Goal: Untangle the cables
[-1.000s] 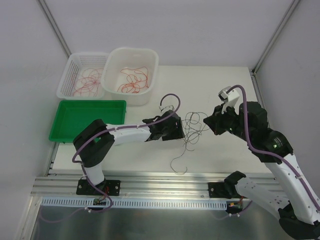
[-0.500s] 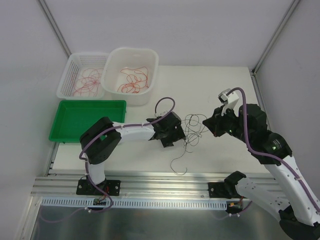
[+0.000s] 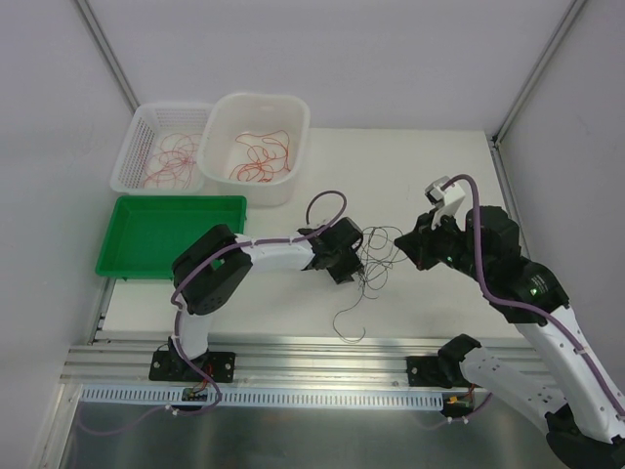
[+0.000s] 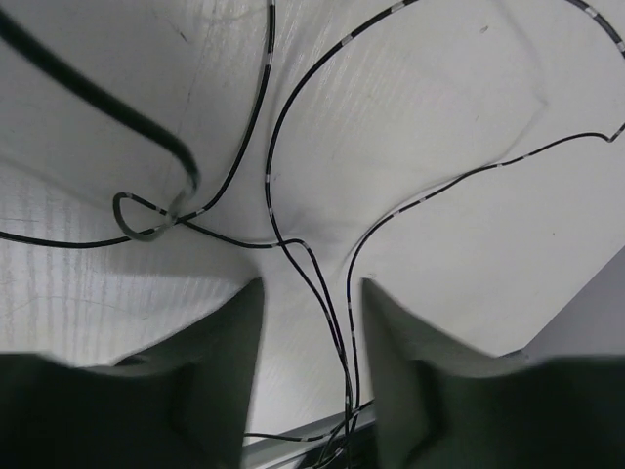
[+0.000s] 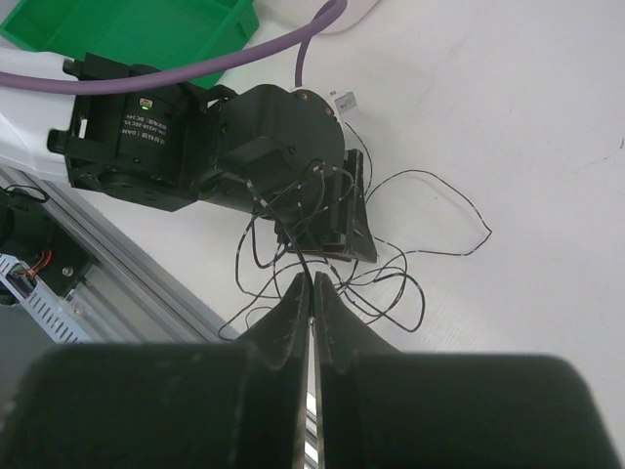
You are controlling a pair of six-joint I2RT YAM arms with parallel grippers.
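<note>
A tangle of thin black cables (image 3: 379, 250) lies on the white table between my two grippers, with one loose tail curling toward the front edge. My left gripper (image 3: 354, 256) is open at the tangle's left side. In the left wrist view (image 4: 311, 285) a few black strands (image 4: 267, 176) run between its fingers, which are apart. My right gripper (image 3: 418, 246) is at the tangle's right side. In the right wrist view (image 5: 311, 278) it is shut on one black cable that leads up to the left gripper (image 5: 327, 230).
A white mesh basket (image 3: 137, 132) holding red cables and a white tub (image 3: 293, 117) holding orange-red cables stand at the back left. A green tray (image 3: 171, 234) lies in front of them. An aluminium rail (image 3: 293, 354) runs along the front edge.
My left gripper has moved right, into the left side of the black tangle. My right gripper has barely shifted and stays shut.
</note>
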